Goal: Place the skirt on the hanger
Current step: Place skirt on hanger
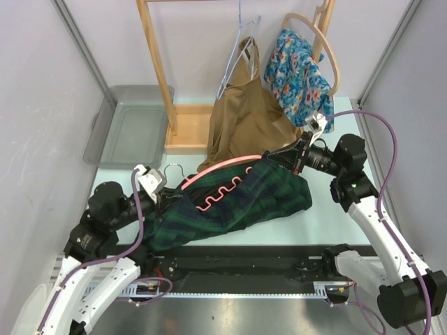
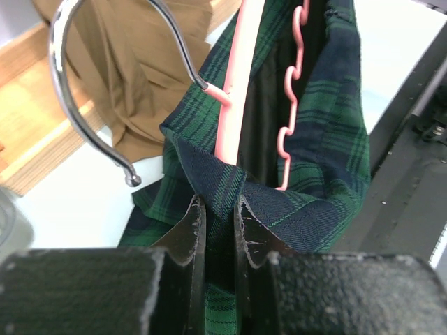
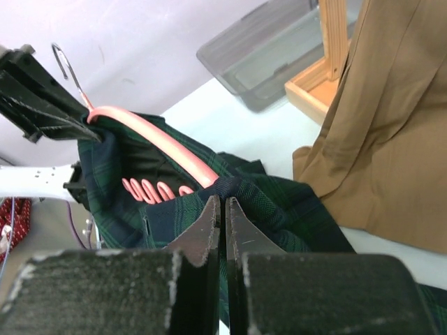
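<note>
The dark green and navy plaid skirt (image 1: 237, 206) is held up above the middle of the table, stretched between both grippers. The pink hanger (image 1: 223, 167) with a metal hook (image 1: 171, 167) sits in the skirt's waist opening; its wavy lower bar shows inside. My left gripper (image 1: 170, 197) is shut on the waistband next to the hook end. In the left wrist view the cloth (image 2: 328, 139) is pinched between the fingers (image 2: 188, 230), below the hanger (image 2: 234, 105). My right gripper (image 1: 269, 159) is shut on the waistband (image 3: 279, 202) at the hanger's (image 3: 160, 139) other end.
A wooden rack (image 1: 157, 63) stands at the back. A brown garment (image 1: 244, 118) on a wire hanger and a floral garment (image 1: 297, 73) on a wooden hanger hang there. A grey tray (image 1: 133, 125) sits back left. A black rail (image 1: 244, 262) runs along the near edge.
</note>
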Available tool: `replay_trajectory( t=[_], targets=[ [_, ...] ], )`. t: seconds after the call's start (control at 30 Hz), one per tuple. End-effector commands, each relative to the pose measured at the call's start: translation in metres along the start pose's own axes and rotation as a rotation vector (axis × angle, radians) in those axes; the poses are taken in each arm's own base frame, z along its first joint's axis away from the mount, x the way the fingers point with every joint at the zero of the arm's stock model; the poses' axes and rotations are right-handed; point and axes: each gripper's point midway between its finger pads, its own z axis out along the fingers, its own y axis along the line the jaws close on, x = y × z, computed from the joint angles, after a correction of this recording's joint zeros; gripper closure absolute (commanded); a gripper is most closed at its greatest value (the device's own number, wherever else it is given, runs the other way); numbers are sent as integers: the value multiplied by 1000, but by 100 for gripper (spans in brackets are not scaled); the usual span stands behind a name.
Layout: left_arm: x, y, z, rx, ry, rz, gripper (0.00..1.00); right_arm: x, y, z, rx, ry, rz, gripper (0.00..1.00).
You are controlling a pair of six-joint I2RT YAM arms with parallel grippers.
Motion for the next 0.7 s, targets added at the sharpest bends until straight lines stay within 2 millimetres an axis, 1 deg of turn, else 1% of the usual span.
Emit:
replay_trajectory(
  t=[0.0,0.03,0.07,0.1,0.13,0.17,0.27,0.3,0.4,0.47,0.5,0.57,0.6,0.67],
  targets=[
    [-35,-33,-3,194,-105,18,100,-13,20,1,-63,15,-104,100],
    [-37,-34,-3,198,-115,21,100,-4,10,-1,-5,39,-73,100],
    [-40,-34,-4,197,-124,21,100,-4,0,-3,49,38,-72,100],
    [-43,-35,-6,200,-132,22,100,-7,-18,-8,157,20,-90,100],
    [-45,-35,-7,197,-137,27,100,-3,-26,-11,205,29,-76,100],
    [-47,-37,-9,207,-145,31,100,-5,-35,-17,241,19,-80,100],
    [-45,-41,-8,233,-131,26,100,-15,-37,-24,260,-18,-96,100],
    [-44,-43,-8,241,-130,24,100,-20,-43,-28,298,-39,-102,100],
    [-41,-41,-5,236,-120,19,100,-30,-49,-35,333,-77,-102,100],
    [-39,-41,-3,240,-114,19,100,-31,-39,-33,278,-83,-107,100],
    [-38,-43,-3,249,-110,18,100,-32,-25,-30,204,-80,-121,100],
    [-35,-43,1,255,-97,14,100,-38,-6,-26,104,-93,-131,100],
    [-33,-43,3,257,-91,14,100,-40,9,-24,25,-95,-155,100],
    [-30,-43,7,268,-76,13,100,-40,26,-21,-60,-84,-129,100]
  ],
)
